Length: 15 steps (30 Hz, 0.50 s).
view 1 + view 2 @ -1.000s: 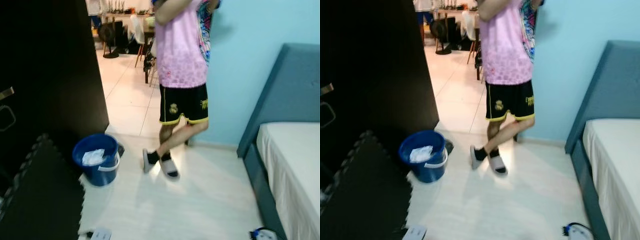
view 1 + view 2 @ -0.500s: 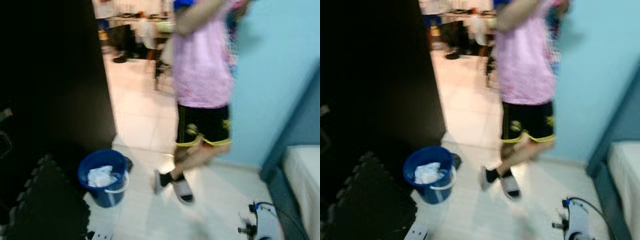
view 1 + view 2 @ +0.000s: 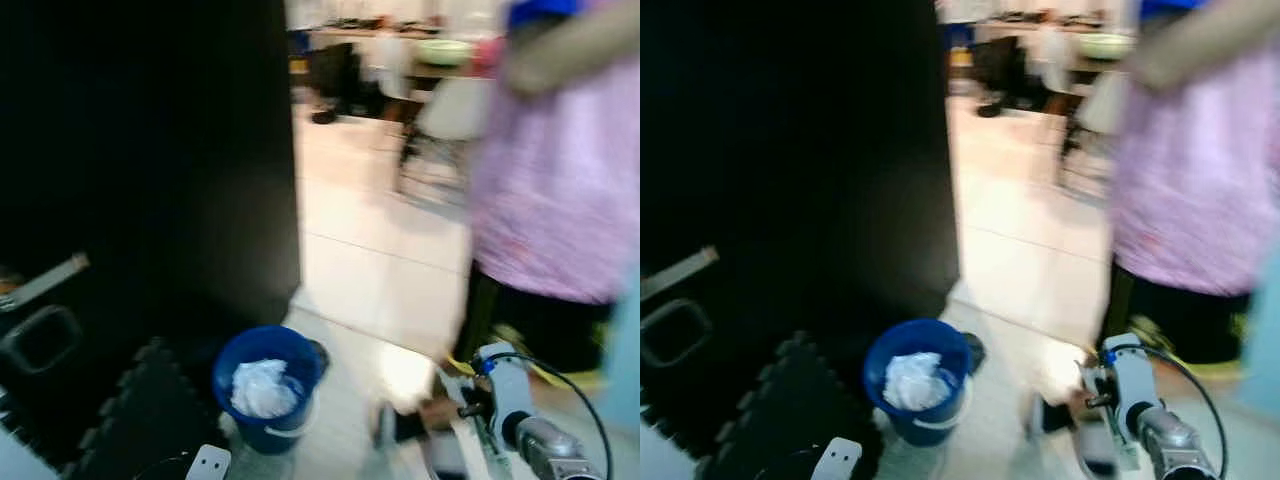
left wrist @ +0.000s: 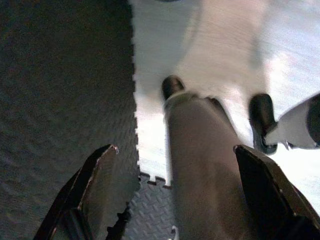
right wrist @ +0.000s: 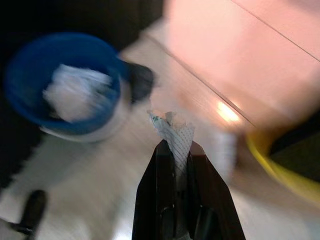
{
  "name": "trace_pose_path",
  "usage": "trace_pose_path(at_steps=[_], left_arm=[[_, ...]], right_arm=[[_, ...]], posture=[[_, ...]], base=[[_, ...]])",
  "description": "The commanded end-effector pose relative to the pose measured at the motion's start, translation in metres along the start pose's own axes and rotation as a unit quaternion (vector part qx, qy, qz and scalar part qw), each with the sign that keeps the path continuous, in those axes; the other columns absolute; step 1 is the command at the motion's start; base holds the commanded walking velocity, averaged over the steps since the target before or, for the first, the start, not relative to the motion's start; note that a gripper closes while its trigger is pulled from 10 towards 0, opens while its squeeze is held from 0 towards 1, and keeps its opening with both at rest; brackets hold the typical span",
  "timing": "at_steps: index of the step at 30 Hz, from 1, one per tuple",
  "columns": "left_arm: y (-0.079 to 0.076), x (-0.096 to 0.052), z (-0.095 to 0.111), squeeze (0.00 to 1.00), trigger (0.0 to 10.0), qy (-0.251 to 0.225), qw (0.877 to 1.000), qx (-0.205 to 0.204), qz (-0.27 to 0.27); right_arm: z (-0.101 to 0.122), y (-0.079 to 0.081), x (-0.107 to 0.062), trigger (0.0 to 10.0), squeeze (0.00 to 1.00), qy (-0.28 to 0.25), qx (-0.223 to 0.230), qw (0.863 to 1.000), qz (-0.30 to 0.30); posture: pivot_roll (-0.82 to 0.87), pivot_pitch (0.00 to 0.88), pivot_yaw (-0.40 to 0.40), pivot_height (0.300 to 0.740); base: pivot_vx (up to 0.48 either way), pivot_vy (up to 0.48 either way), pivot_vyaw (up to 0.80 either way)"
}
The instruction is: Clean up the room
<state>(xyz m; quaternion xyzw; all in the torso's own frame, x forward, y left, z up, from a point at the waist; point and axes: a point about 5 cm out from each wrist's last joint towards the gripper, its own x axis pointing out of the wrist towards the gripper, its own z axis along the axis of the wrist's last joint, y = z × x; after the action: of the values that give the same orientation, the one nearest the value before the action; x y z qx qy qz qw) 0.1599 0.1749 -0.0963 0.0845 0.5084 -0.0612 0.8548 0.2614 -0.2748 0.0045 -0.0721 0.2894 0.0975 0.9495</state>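
The right gripper (image 5: 176, 150) pinches a crumpled paper scrap (image 5: 174, 134) by its lower end, near the blue bucket (image 3: 268, 385) at the left; light and limp, it looks easily torn; the left gripper (image 4: 175, 165) hangs spread over the floor mat (image 4: 55, 100).

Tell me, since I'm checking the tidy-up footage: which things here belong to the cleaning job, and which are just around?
Part of the job:
- crumpled white paper scrap, pinched in the right gripper
- round blue plastic bucket with white rubbish inside

Just around:
- black foam floor mat under the open left gripper
- person in a pink shirt
- tall black door
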Motion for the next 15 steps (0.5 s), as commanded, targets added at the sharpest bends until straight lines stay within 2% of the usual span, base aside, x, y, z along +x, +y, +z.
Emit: trace_pose_path(at_steps=[1, 7, 15], left_arm=[[0.003, 0.000, 0.002, 0.00, 10.0, 0.000, 1.000, 0.001, 0.011], [0.005, 0.000, 0.004, 0.00, 10.0, -0.001, 1.000, 0.004, 0.014], [0.008, 0.000, 0.004, 0.00, 10.0, 0.000, 1.000, -0.005, 0.005]], right_arm=[[0.002, 0.008, 0.003, 10.0, 0.00, -0.001, -0.012, 0.999, 0.031], [0.012, 0.002, 0.001, 10.0, 0.00, -0.015, -0.023, 0.998, 0.051], [0.043, -0.005, 0.005, 10.0, 0.00, -0.062, -0.048, 0.996, 0.039]], posture=[[-0.04, 0.000, -0.012, 0.740], [-0.04, 0.000, -0.011, 0.740], [-0.04, 0.000, -0.011, 0.740]], base=[[0.000, 0.000, 0.77], [0.000, 0.000, 0.77], [0.000, 0.000, 0.77]])
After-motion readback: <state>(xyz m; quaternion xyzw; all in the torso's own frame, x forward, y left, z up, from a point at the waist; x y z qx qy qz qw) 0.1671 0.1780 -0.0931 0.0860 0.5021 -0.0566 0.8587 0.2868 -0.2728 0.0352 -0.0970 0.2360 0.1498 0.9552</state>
